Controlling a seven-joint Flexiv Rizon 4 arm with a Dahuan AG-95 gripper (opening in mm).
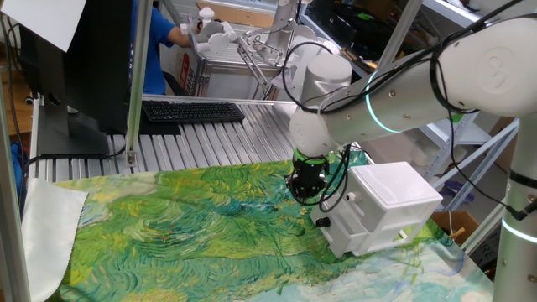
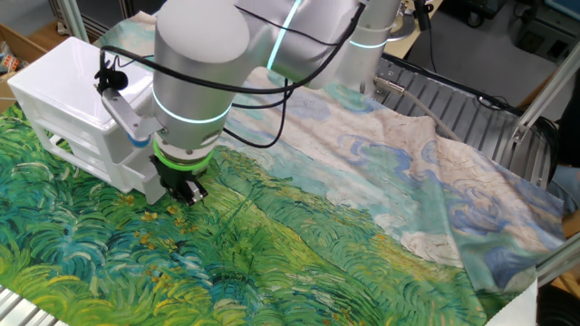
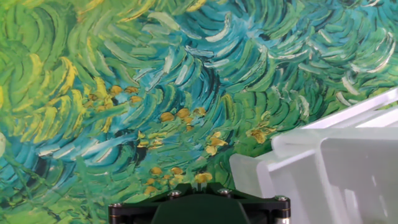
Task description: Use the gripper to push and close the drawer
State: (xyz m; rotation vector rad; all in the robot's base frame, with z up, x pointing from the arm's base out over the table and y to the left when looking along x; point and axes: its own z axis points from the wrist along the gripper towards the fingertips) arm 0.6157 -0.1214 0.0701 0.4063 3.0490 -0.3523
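Observation:
The white two-drawer box (image 1: pixel 394 197) stands on the right of the cloth; it also shows in the other fixed view (image 2: pixel 63 95). The lower drawer (image 1: pixel 337 235) with its black knob (image 1: pixel 323 222) sticks out a little further than the upper drawer. In the hand view its open white rim (image 3: pixel 292 155) fills the lower right. My black gripper (image 1: pixel 304 191) hangs fingers-down just in front of the drawer face, close above the cloth, and it looks shut and empty. It also shows in the other fixed view (image 2: pixel 186 192) and in the hand view (image 3: pixel 199 185).
A green and blue painted cloth (image 1: pixel 185 235) covers the table. Behind it lie a black keyboard (image 1: pixel 193 111) and a monitor (image 1: pixel 67 67) on the slatted metal top. A person in blue (image 1: pixel 155 42) sits beyond. Black cables (image 1: pixel 340 180) hang by the wrist.

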